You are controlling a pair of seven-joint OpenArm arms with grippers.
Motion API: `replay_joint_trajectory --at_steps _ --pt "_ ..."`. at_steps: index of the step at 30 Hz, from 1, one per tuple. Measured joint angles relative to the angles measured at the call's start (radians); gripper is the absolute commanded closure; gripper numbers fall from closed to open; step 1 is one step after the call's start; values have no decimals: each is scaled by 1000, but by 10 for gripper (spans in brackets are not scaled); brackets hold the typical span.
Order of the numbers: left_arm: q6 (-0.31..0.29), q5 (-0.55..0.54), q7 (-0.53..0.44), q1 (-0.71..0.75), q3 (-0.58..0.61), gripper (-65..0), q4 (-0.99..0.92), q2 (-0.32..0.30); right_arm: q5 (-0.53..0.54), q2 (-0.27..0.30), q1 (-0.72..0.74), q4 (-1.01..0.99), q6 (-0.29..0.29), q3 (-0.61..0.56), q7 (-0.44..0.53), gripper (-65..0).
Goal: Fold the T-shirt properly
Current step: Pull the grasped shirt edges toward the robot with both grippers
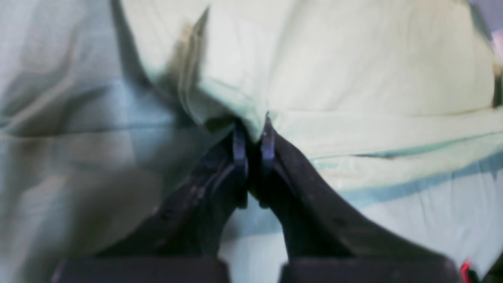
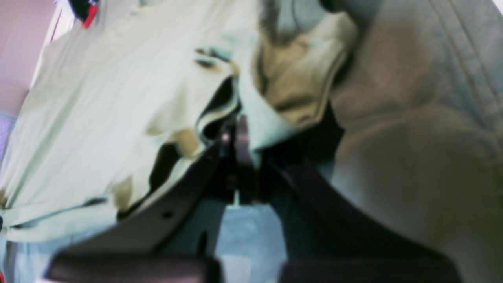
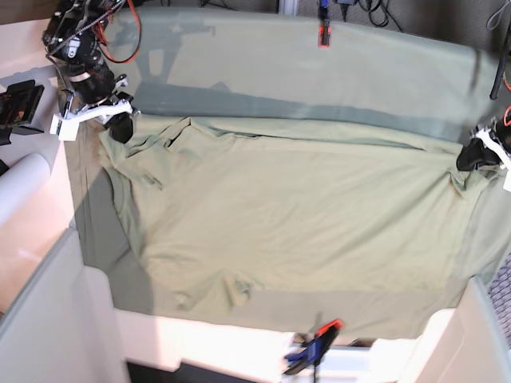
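The T-shirt, pale sage green, lies spread sideways over the greyer tablecloth. At the shirt's far left top corner my right gripper pinches the cloth. In the right wrist view its jaws are shut on a bunched fold of the T-shirt. My left gripper sits at the shirt's right edge. The left wrist view shows this gripper shut on a pinch of the T-shirt, which rises slightly into a peak. Both held corners are a little lifted and wrinkled.
A red and black clamp holds the tablecloth at the back edge, and a blue and red clamp holds it at the front. A white roll and a black device sit off the left side. Pale panels border the front corners.
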Motion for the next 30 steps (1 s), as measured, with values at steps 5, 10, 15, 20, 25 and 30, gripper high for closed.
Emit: replay_joint_trajectory --at_steps 5,10,15,20,25,30 --pt "-3 0 5 93 0 0 76 -16 17 0 -104 60 -2 -1 -13 0" --pt "-3 -4 3 145 -10 0 80 -15 26 1 -198 138 0 -1 -10 0" --pt "-2 -43 17 219 -82 0 83 -15 29 26 -285 190 5 -2 -20 0" --pt "-5 -91 21 275 -133 0 99 -15 34 58 -330 196 8 -1 -19 0" --pt "-5 -127 47 315 -135 0 114 -13 34 59 -359 197 9 14 -23 0" --pt "-5 -130 47 352 -135 0 148 -13 36 60 -406 203 9 23 -24 0"
